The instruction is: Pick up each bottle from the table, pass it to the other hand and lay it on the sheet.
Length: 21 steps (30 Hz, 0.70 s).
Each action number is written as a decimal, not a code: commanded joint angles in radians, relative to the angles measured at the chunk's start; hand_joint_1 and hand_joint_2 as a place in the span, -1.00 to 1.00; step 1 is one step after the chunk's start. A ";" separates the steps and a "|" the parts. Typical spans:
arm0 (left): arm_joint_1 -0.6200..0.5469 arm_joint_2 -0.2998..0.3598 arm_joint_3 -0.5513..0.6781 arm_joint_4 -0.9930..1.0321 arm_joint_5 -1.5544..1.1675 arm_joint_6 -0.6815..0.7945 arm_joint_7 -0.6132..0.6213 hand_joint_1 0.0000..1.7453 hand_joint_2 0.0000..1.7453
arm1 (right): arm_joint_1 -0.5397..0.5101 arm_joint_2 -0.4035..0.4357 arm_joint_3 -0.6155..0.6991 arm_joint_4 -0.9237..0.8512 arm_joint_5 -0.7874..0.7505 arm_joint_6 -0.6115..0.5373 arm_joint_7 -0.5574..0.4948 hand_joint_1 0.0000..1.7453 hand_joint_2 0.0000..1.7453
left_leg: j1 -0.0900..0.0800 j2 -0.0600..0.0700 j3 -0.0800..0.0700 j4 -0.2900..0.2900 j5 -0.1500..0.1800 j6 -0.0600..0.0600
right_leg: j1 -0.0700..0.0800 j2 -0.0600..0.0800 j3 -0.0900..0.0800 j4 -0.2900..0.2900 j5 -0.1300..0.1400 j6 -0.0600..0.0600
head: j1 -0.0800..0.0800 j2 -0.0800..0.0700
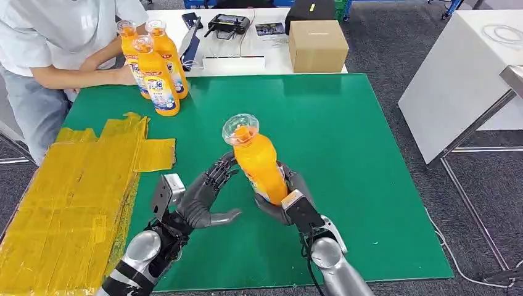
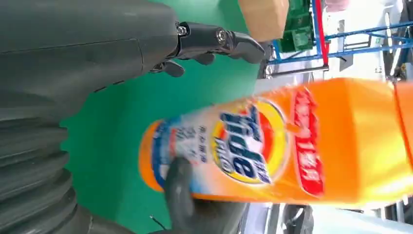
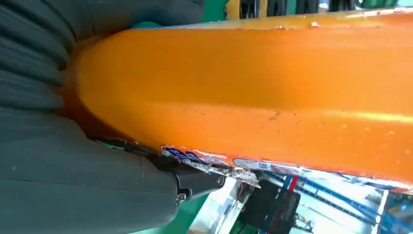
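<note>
Above the green tabletop (image 1: 345, 142), an orange bottle (image 1: 259, 161) is gripped upright by the right hand (image 1: 285, 198); the left hand (image 1: 206, 196) is held beside it, fingers spread, nothing grasped.

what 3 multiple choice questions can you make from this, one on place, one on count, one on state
1. Where is the yellow sheet?
A. on the robot's left
B. on its right
C. under the cardboard box

2. How many orange bottles stand by the person?
A. one
B. three
C. five

3. Which hand holds the lifted bottle?
A. left
B. right
C. neither

Answers:
1 A: the sheet covers the green mat's left part.
2 B: three bottles are clustered at the mat's far corner.
3 B: the right hand grips its base, while the left hand is open beside it.
</note>
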 commanded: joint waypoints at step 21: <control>-0.097 0.003 -0.064 0.068 0.039 -0.006 -0.002 -1.00 1.00 | -0.135 0.027 0.206 0.223 0.075 -0.015 0.001 0.84 1.00 | 0.000 0.000 0.003 -0.001 -0.001 0.000 | 0.000 0.001 0.003 -0.001 -0.001 -0.001 | 0.000 0.000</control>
